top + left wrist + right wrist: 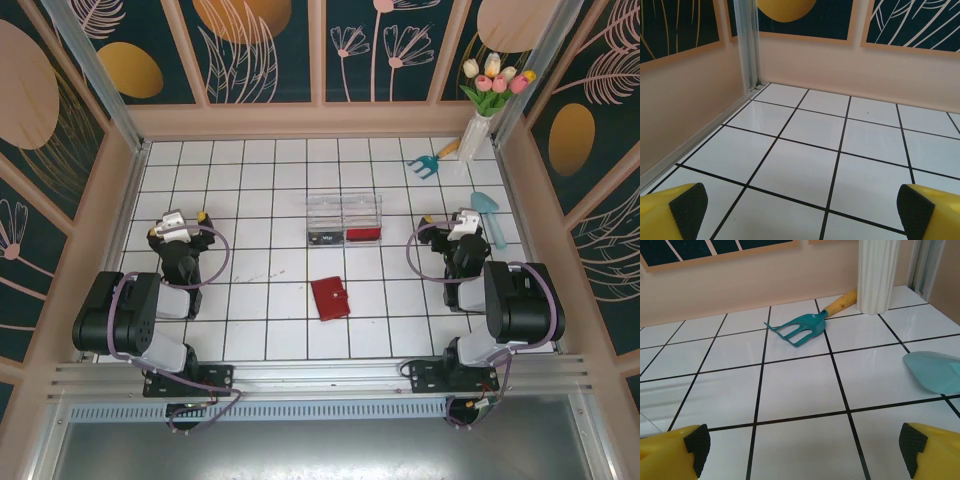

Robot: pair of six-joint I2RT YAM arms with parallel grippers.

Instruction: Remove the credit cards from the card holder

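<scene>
The dark-red card holder [330, 298] lies folded shut on the white tiles, midway between the two arms and in front of the clear tray. No credit cards are visible; whatever it contains is hidden. My left gripper [186, 217] rests at the left of the table, well apart from the card holder. Its yellow fingers [675, 210] stand wide apart over bare tile, so it is open. My right gripper [452, 222] sits at the right, also far from the card holder. Its fingers [927, 447] are spread with nothing between them.
A clear plastic tray [344, 213] with black and red pieces stands just behind the card holder. A teal hand rake [801, 330] with a yellow handle, a white vase [878, 275] of tulips and a pale blue scoop [935, 371] lie at the back right. Walls enclose the table.
</scene>
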